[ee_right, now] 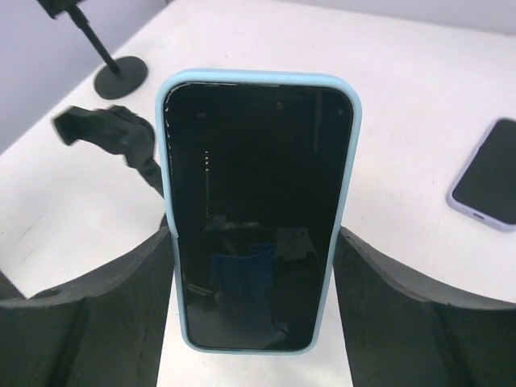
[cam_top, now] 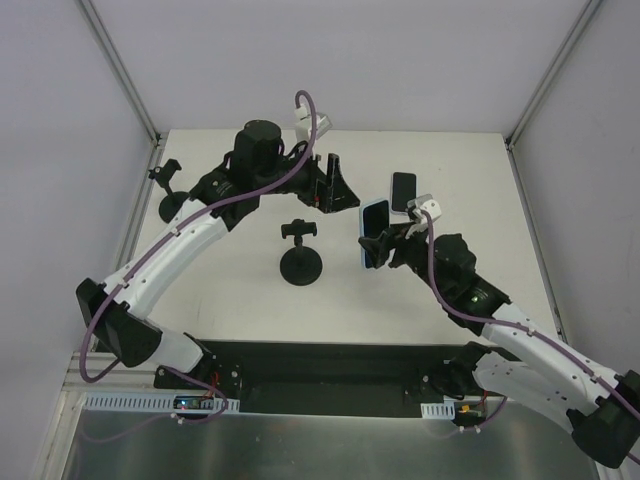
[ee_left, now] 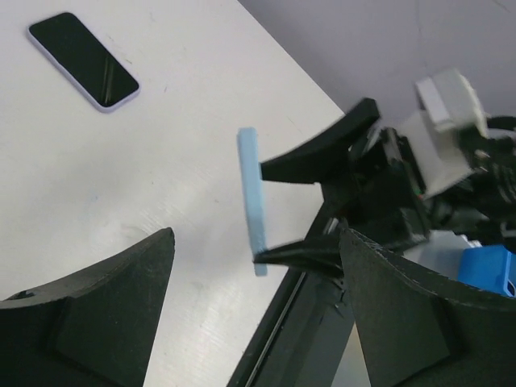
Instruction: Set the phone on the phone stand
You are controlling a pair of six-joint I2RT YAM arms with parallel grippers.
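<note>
The phone [ee_right: 258, 210], dark-screened in a light blue case, stands upright with my right gripper [ee_right: 254, 238] shut on its two long sides. From above, the phone [cam_top: 373, 232] hangs over the table right of the black phone stand [cam_top: 300, 262], whose clamp head [ee_right: 105, 133] shows just left of the phone. My left gripper [cam_top: 338, 188] is open and holds nothing. It hovers close behind the phone, which appears edge-on [ee_left: 252, 201] ahead of its fingers [ee_left: 121, 306].
A second phone in a lavender case [cam_top: 403, 190] lies flat on the table behind the right gripper. Another black stand [cam_top: 172, 197] is at the table's left edge. Frame posts rise at the back corners.
</note>
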